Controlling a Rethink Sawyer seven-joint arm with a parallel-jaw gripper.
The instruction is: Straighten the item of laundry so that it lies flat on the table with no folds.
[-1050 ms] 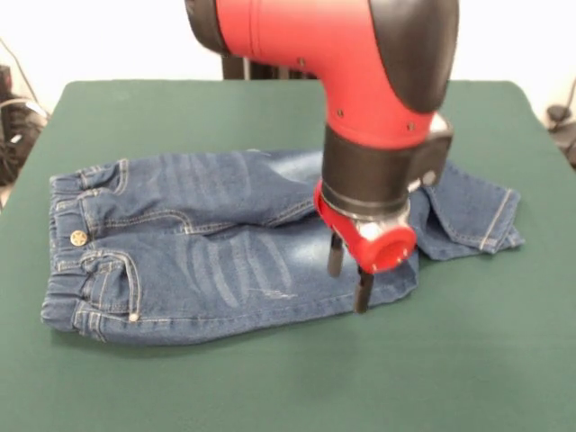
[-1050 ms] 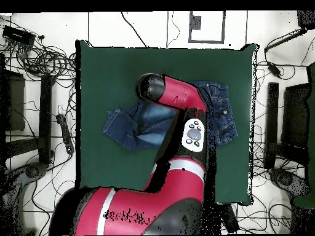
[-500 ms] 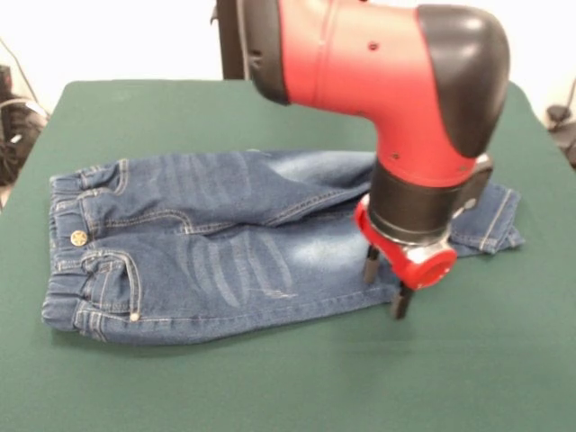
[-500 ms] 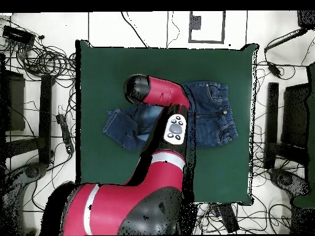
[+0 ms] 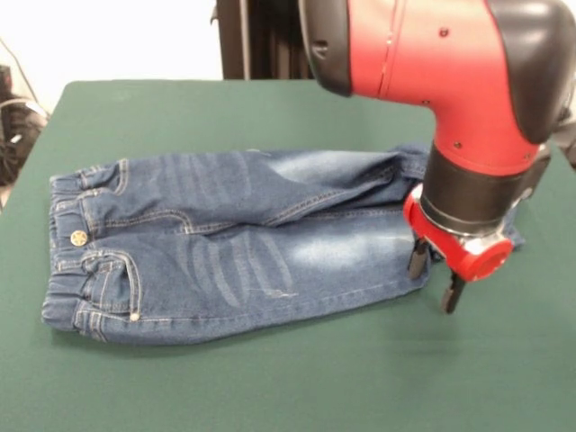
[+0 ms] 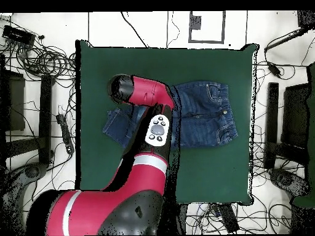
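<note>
The jeans (image 5: pixel 234 243) were soft blue denim cloth, faded whitish in patches, with a dull brass-looking button (image 5: pixel 79 238), lying on the table (image 5: pixel 270 378) of matt green felt under the arm's (image 5: pixel 450 63) glossy red and black plastic shell.

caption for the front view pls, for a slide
Sawyer gripper, jaws open, poised at the leg hem of small denim jeans on the green table.

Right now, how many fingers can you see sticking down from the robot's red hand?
2: both black fingers hang below the gripper, one by the hem of the jeans, the other over the bare table.
</note>
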